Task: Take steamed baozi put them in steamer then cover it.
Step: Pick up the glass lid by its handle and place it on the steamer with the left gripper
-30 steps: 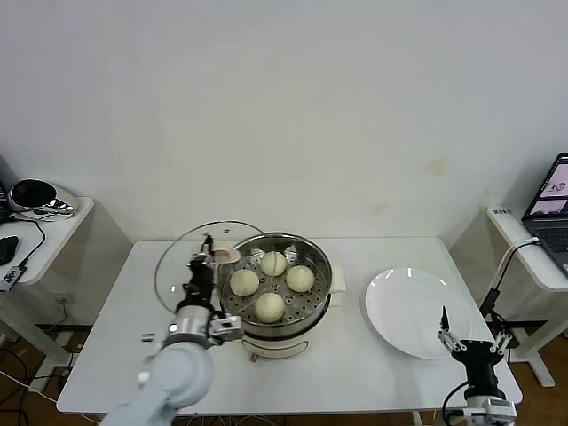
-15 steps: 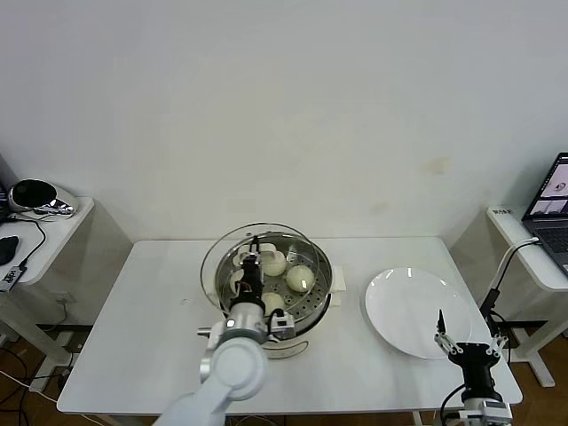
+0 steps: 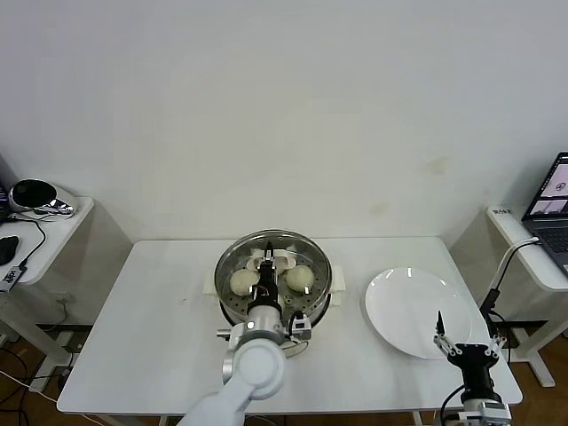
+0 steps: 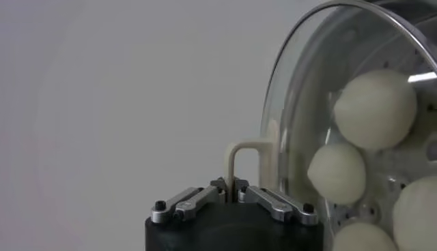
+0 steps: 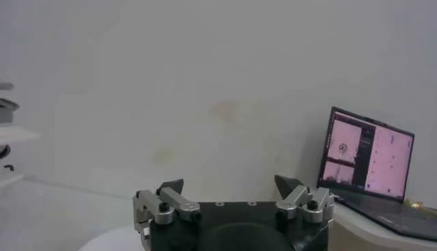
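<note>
White table (image 3: 160,328) carries everything, w/ the steamer (image 3: 232,302) sitting mid-table on its cream base, steel pot shiny. Flat white plate (image 3: 410,312) lies to the robot's right of it, well apart, nothing on it, so none of the buns look transferred. Cover (image 3: 275,238) sits centred over the pot, rim roughly matching the pot rim; can't tell from head view if it's fully seated or just above. In left wrist view the glass cover (image 4: 300,102) fills one side, baozi (image 4: 375,109) visible thru the glass on the perforated tray, so they're inside under the lid. Head view shows two baozi (image 3: 300,278) clearly either side of the arm, others hidden by the arm. Left gripper (image 3: 267,264) is over the pot centre, jaws pinched tight on the cover handle (image 4: 240,158), the cream loop rising between the fingers in wrist view; centre grip prob. chosen to keep the lid level while lowering. Right gripper (image 3: 465,342) parked near the table's front-right corner by the plate edge, fingers spread wide, holding nothing, out of the way; right wrist view shows same gripper (image 5: 232,189) facing the wall and a laptop (image 5: 367,153) on a side desk. Judgement: last step, lid placement nearly done; release pending.
</note>
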Controlling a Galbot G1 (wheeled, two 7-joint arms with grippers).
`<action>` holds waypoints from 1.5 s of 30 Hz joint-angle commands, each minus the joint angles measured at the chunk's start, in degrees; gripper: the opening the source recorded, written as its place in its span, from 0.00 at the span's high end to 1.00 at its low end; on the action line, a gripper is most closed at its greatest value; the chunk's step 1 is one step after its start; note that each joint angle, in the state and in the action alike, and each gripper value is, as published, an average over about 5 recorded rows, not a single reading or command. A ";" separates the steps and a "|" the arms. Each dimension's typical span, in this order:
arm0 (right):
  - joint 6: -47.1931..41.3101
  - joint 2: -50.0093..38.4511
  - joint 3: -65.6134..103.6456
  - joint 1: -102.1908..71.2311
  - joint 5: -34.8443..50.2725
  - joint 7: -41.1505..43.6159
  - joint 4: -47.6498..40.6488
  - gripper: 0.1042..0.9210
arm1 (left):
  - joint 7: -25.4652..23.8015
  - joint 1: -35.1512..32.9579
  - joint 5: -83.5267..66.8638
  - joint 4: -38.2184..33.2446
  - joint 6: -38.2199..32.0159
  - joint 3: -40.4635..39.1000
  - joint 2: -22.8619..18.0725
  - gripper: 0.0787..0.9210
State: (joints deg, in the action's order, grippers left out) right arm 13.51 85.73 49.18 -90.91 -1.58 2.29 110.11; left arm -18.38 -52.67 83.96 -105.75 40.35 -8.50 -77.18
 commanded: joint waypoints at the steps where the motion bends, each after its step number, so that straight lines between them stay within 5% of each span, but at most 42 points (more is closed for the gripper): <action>1: 0.33 -0.19 -0.31 0.04 -0.02 0.18 -0.47 0.12 | 0.27 -0.27 1.56 2.57 -0.35 0.05 -1.70 0.94; 26: 0.76 -1.12 -0.82 0.11 0.28 0.54 -1.42 0.12 | 2.98 -1.90 0.34 2.28 -0.74 0.93 -3.76 0.93; 33: 0.78 -1.23 -1.10 0.09 0.22 0.66 -1.61 0.12 | 4.01 -7.51 -1.56 -6.18 -1.20 0.81 -0.91 0.74; 40: 0.80 -1.23 -1.40 0.05 0.06 0.75 -1.63 0.12 | 9.63 -17.58 -13.21 -22.72 -4.19 6.64 6.53 0.50; 42: 0.91 -1.23 -1.55 0.01 0.01 0.85 -1.77 0.12 | 13.02 -23.78 -20.98 -27.09 -7.86 11.15 8.63 0.43; 45: 1.43 -1.40 -2.06 -0.36 0.35 2.06 -1.55 0.12 | 18.77 -35.22 -39.24 -30.25 -22.96 24.49 9.10 0.34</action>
State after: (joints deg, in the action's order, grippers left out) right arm 14.48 84.49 47.58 -90.97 -1.56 3.19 108.32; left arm -11.10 -64.49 76.40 -117.73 36.56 -4.08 -74.57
